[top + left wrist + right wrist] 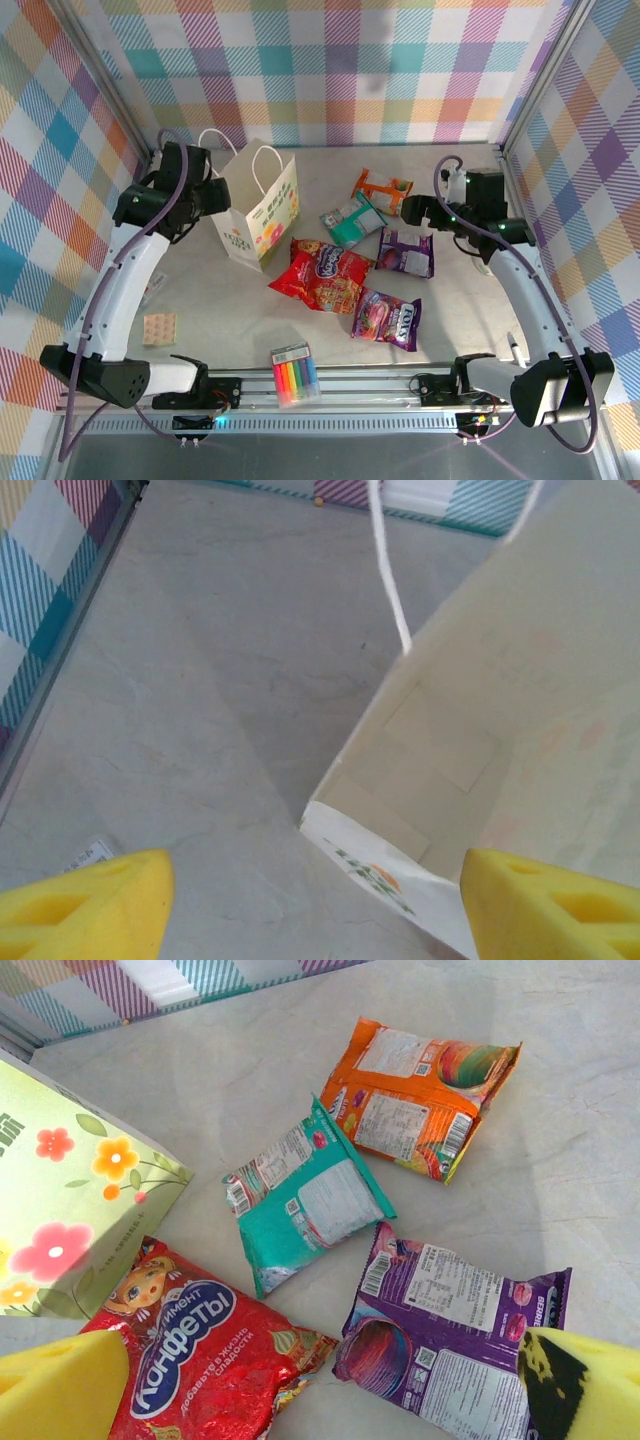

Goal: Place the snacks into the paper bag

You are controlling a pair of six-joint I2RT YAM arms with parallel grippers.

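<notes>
Right gripper [320, 1400], spread wide and empty, hovers over a purple snack packet [450, 1330] lying flat well to the right of the upright paper bag [480, 740], whose corner the open left gripper [315, 900] straddles; the packet looks light, crinkly and slippery, probably best pinched across a sealed edge.

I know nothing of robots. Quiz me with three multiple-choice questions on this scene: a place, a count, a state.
1. Where does the marker pack lie? A at the table's near edge; B on a shelf; C by the far wall.
2. How many purple packets lie on it? A one; B two; C four.
3. How does the paper bag stand? A flat on its side; B crumpled shut; C upright, mouth open.
Answers: A, it lies at the front edge; B, two show in the top view; C, it stands and its inside shows from above.
</notes>
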